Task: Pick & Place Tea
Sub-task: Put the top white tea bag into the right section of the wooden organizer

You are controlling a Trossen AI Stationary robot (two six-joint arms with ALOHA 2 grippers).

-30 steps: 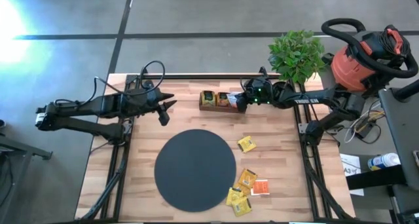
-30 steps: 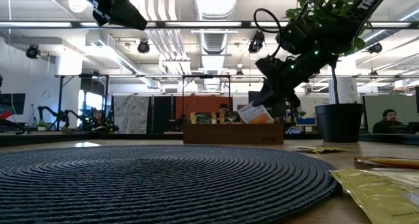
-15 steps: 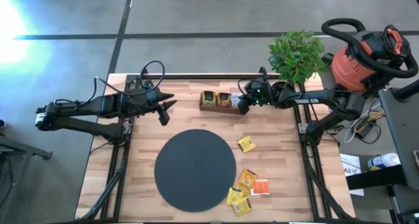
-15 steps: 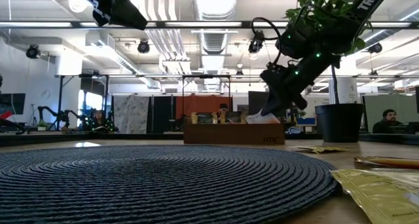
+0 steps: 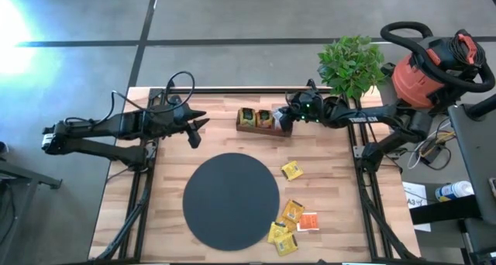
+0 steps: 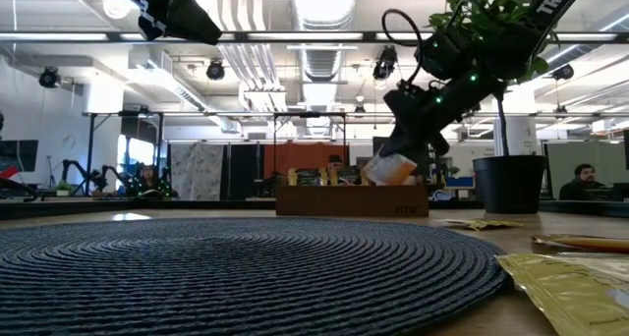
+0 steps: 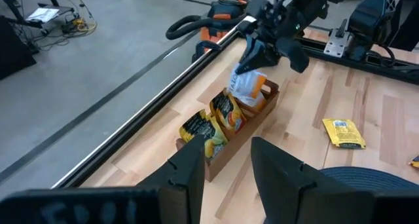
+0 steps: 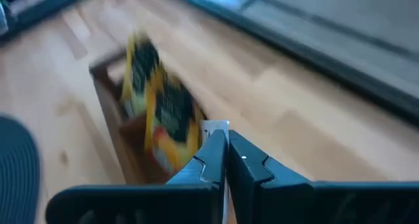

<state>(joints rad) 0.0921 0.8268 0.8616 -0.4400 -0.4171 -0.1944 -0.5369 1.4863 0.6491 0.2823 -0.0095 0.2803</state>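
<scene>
The right gripper (image 5: pixel 288 119) is held over the right end of the wooden tray (image 5: pixel 249 129) at the far side of the table (image 5: pixel 155 211). Its fingers are pressed together on an orange-and-white tea sachet (image 7: pixel 250 86), which is seen in the left wrist view tilted over the tray's end compartment; whether the sachet's lower edge touches the tray cannot be told. In the right wrist view only a thin white edge (image 8: pixel 216 127) is shown between the closed fingers, and the picture is blurred. Two yellow sachets (image 5: pixel 256 118) are stood upright in the tray's other compartments. Five more sachets are left flat on the table right of the black round mat (image 5: pixel 230 201): one yellow (image 5: pixel 292 170) alone, and a near group of three yellow (image 5: pixel 284 228) with one orange-red and white (image 5: pixel 308 221). The left gripper (image 5: pixel 195 131) is held above the table's far left part, its fingers parted and nothing between them.
</scene>
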